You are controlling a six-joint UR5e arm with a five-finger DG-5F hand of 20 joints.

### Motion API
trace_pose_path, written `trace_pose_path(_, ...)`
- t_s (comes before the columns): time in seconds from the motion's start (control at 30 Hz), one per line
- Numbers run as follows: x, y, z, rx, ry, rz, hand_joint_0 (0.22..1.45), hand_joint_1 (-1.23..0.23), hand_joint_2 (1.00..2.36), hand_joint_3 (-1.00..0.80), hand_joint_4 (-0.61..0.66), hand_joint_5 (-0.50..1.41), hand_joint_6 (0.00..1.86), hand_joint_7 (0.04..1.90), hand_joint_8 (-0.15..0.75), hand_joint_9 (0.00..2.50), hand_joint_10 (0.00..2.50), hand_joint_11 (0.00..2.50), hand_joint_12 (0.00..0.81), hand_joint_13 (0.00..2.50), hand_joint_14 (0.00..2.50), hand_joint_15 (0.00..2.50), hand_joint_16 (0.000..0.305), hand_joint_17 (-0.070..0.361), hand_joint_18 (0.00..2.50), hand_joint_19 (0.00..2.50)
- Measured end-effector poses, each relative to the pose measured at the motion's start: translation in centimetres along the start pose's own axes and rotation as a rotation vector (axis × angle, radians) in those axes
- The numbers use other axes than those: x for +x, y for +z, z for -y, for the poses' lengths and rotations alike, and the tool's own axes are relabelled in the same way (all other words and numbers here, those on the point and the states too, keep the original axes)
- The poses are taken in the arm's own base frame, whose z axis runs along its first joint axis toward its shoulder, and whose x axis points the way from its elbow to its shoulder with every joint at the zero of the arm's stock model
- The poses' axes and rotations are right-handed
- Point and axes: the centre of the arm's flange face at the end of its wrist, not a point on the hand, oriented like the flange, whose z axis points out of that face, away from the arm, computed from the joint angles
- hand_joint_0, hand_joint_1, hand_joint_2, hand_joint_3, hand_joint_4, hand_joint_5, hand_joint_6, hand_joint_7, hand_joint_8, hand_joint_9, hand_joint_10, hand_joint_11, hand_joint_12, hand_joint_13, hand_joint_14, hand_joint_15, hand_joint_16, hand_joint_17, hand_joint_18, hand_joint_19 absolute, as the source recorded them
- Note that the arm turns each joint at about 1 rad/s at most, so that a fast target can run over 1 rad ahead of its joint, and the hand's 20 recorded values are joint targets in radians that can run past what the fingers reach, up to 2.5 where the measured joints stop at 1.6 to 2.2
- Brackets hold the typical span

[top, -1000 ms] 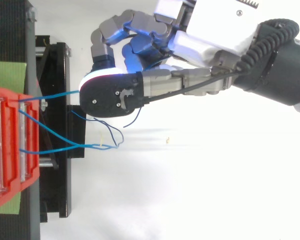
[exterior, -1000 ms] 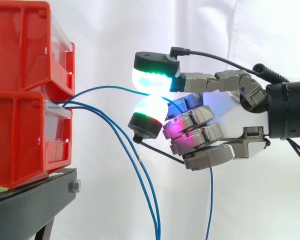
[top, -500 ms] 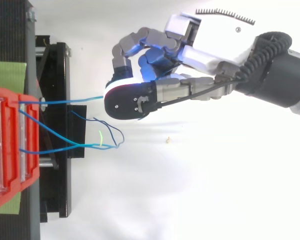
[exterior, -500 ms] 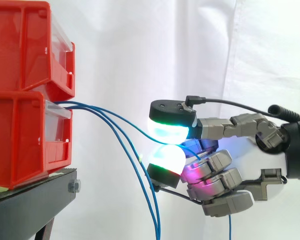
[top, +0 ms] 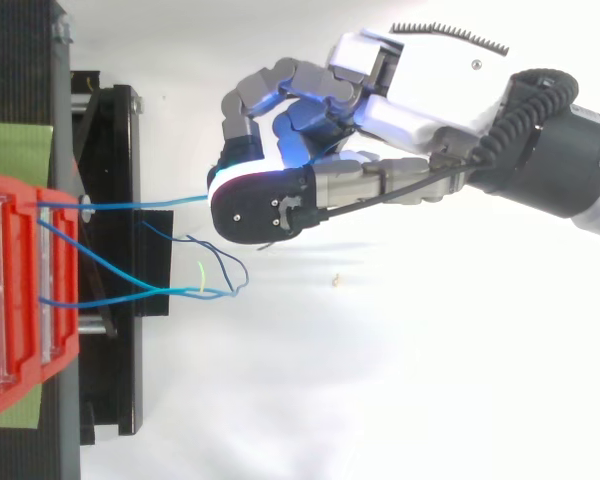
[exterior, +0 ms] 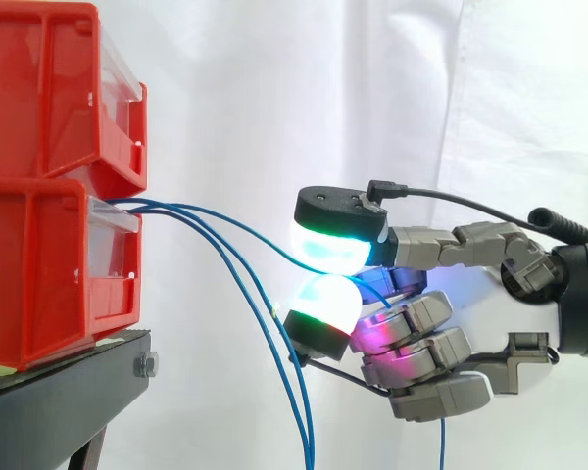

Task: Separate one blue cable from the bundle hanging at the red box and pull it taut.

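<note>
At the right of the side view, hand (exterior: 441, 328): pinching one blue cable between an upper pad (exterior: 335, 247) and a lower pad (exterior: 325, 304), pads pressing together, remaining fingers curling beneath the palm.
Pulled cable (exterior: 237, 228): leaving the mouth of the lower red box (exterior: 49, 274), running rightward and slightly downward into the pinch, bowing a little, so probably not quite taut yet.
Loose end (exterior: 443, 446): dangling below the hand, likely belonging to the pulled cable.
Hanging cables (exterior: 272, 338): drooping together from the same mouth, passing just beside the lower pad; touching it or not, impossible to tell.
Count: three blue cables, one being held and two hanging; two red boxes, stacked on a black stand (exterior: 69, 392); one hand.

Over the work, top view, pulled cable: stretching almost straight from the box front to the pinching pad, lying apart from the other two.
Hanging cables: starting at separate spots on the box, converging into a loop toward the view's bottom, off to one side of the hand.
Hand: reaching in from the view's right, fingertips pointing at the box.
Deciding relation: box lying straight ahead of the fingertips, cable's long axis running box-to-pinch; tightening probably calling for drawing back along that line, away from the box, without loosening the pinch.
</note>
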Motion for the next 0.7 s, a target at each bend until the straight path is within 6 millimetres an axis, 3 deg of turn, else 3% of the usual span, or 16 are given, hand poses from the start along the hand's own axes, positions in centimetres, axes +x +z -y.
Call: trace_pose_path(0.7, -0.04, -0.09, 0.10, 0.008, -0.004, 0.001, 0.71, -0.66, 1.03, -0.15, 0.16, -0.21, 0.95, 1.25, 0.387, 0.66, 2.50, 1.43, 0.413, 0.85, 2.50, 1.46, 0.042, 0.095, 1.44, 2.15)
